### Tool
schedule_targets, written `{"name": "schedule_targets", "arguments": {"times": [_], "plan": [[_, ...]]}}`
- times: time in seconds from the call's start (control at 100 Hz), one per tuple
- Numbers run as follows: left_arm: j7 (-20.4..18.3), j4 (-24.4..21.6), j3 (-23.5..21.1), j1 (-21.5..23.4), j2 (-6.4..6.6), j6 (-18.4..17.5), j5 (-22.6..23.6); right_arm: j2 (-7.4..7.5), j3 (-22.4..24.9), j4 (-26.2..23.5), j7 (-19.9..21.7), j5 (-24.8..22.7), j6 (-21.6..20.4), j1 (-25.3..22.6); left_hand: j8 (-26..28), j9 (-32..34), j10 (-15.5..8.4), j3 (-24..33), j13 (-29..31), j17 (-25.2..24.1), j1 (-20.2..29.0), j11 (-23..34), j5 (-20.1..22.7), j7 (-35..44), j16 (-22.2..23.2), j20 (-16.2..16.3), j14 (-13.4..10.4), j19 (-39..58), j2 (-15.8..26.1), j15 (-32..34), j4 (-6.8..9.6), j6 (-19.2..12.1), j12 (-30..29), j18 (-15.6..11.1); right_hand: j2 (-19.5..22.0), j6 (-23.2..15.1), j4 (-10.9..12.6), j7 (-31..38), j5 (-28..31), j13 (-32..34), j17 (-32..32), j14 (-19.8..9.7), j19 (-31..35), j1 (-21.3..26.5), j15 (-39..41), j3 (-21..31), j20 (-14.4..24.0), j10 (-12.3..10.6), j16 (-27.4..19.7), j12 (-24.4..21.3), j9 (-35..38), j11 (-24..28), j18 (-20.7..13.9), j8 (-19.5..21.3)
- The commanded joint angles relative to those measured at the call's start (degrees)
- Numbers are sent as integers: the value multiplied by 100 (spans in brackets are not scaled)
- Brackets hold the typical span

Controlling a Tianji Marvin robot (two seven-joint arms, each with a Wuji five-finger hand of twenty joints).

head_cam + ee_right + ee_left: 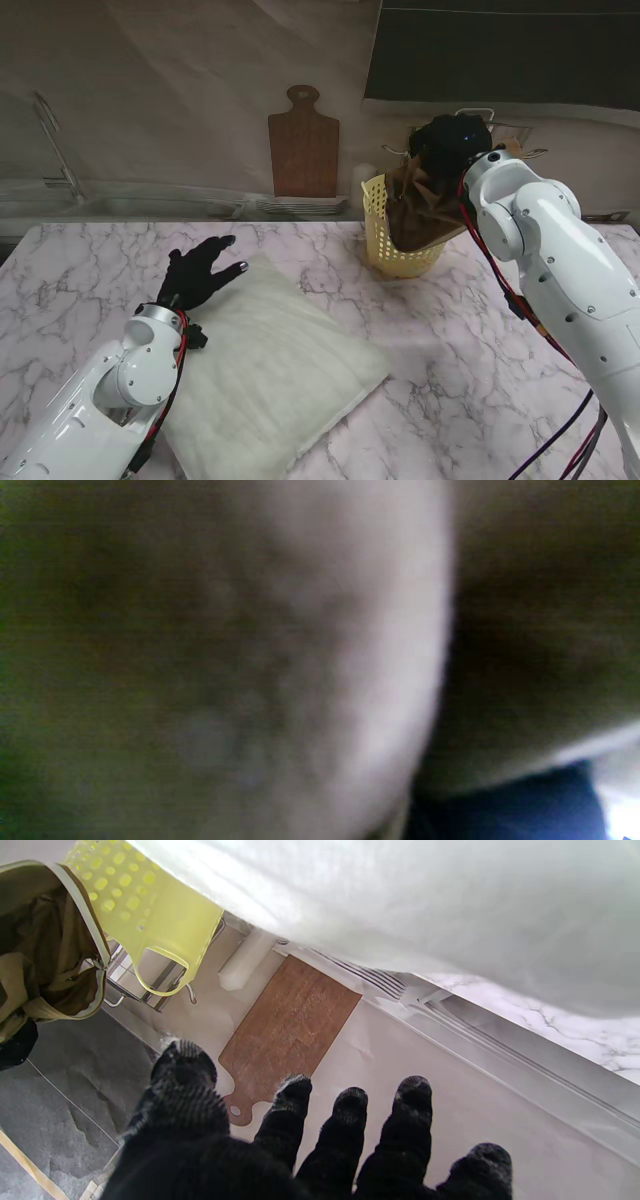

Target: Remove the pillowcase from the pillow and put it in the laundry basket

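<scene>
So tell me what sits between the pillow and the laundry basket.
Only bare marble table shows between the pillow and the laundry basket in the stand view.

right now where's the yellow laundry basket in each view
Stand view: laundry basket stands at the table's far edge, right of centre, brown pillowcase hanging over its rim from the right hand.
Left wrist view: laundry basket in the corner, beside the pillowcase.
Right wrist view: too blurred to tell.
Shared landmark: wooden cutting board.
</scene>
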Motion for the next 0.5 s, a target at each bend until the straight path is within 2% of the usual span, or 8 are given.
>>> {"name": "schedule_targets", "arguments": {"times": [0.0, 0.26, 0.49], "plan": [[-73, 45, -12, 1, -10, 1, 18, -43, -6, 38, -2, 29, 89, 151, 47, -258, -16, -72, -149, -36, 108, -66, -124, -87, 64, 119, -82, 2620, 284, -49, 33, 25, 15, 108, 485, -208, 34, 418, 462, 174, 229, -351, 295, 421, 278, 271, 119, -180, 223, 180, 16, 450, -558, 359], [-18, 143, -63, -14, -20, -28, -10, -64, -313, 380, -235, -47, 74, 686, 47, -257, -8, -73, -150, -45, 109, -65, -121, -87, 64, 123, -86, 2610, 289, -48, 33, 29, 14, 107, 551, -264, 42, 394, 438, 170, 159, -382, 299, 403, 267, 220, 132, -239, 216, 211, -10, 442, -580, 381], [1, 207, -89, -37, -27, -22, -38, -106, -833, 1100, -513, 152, 79, 1243, 46, -263, -8, -71, -160, -51, 117, -66, -126, -89, 65, 124, -75, 2603, 289, -51, 35, 29, 14, 104, 633, -342, 53, 370, 408, 168, 83, -429, 285, 374, 184, 151, 144, -315, 185, 220, -45, 429, -624, 387]]}}
